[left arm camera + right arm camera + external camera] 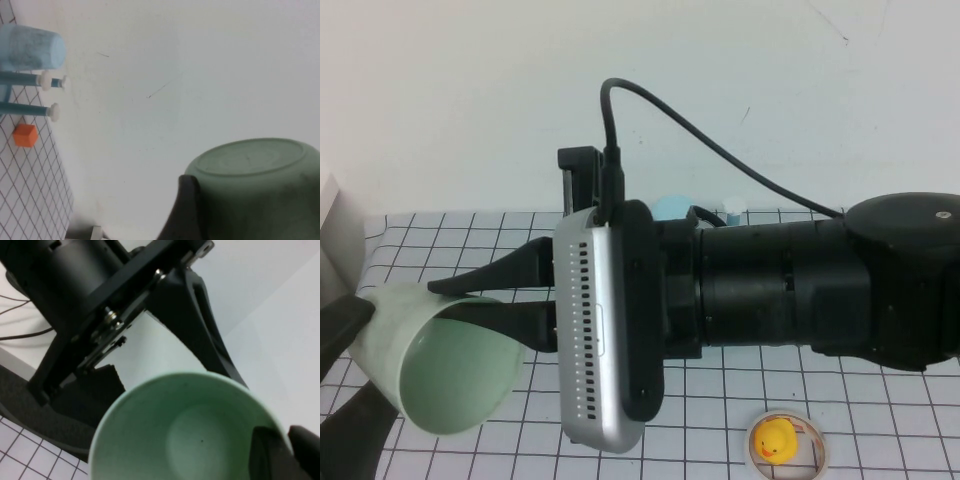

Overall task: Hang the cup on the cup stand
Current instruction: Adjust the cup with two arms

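So only the right arm has the cup [440, 355], lifted near the table's left edge: left gripper [345, 375] open outside, right gripper [485, 300] pinching its rim, I think. Handover risk: release mistimed, it drops. Cup stand [30, 95] sits well apart.

A yellow duck [775, 441] is sitting inside a small round ring [817, 436] near the front edge of my gridded surface [720, 400], toward its right side. An orange cube [25, 135] is lying on the grid. A light blue tumbler [31, 47] is sitting toward the far edge.
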Controlling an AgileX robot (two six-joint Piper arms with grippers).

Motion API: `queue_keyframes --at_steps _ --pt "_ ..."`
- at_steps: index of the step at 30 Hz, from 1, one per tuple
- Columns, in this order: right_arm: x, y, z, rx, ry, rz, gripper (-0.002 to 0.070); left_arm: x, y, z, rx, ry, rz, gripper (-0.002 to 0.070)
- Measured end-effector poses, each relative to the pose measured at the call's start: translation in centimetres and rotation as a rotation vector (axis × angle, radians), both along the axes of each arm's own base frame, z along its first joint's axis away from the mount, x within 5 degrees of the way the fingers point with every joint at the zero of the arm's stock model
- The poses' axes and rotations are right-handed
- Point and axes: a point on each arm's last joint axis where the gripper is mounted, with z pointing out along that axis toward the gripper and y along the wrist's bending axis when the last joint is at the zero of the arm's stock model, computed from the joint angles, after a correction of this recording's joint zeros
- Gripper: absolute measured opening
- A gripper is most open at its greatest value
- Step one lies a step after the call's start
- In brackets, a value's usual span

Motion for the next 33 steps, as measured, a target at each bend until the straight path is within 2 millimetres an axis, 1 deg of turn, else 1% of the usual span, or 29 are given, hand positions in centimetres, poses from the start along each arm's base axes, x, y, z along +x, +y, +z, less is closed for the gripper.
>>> queue_keyframes --at_steps 3,7,11,19,22,26,33 --pt "0.1 0.2 -0.3 -0.006 0.003 0.002 0.0032 0.2 -0.1 -0.1 0.005 0.01 -0.004 0.0545" --pt "0.3 0.5 -1.0 -0.019 0.009 0.009 0.0032 0.5 -0.3 -0.5 0.037 0.029 -0.028 0.0598" --pt "0.5 0.7 -1.5 -0.03 0.01 0.013 0.0032 1.0 -0.4 -0.9 0.058 0.054 -0.04 0.0617" --pt "0.4 0.9 -1.9 -0.031 -0.003 0.041 0.0032 1.2 -0.5 -1.1 0.053 0.074 -0.043 0.0618" --pt "0.4 0.9 -1.9 -0.03 -0.028 0.051 0.0033 1.2 -0.5 -1.1 0.056 0.072 -0.043 0.0596" --pt "0.4 0.9 -1.9 -0.03 -0.037 0.054 0.0033 1.2 -0.5 -1.1 0.058 0.071 -0.043 0.0596" --pt "0.5 0.9 -1.9 -0.032 -0.041 0.051 0.0039 1.3 -0.4 -1.0 0.105 0.039 -0.029 0.0596"
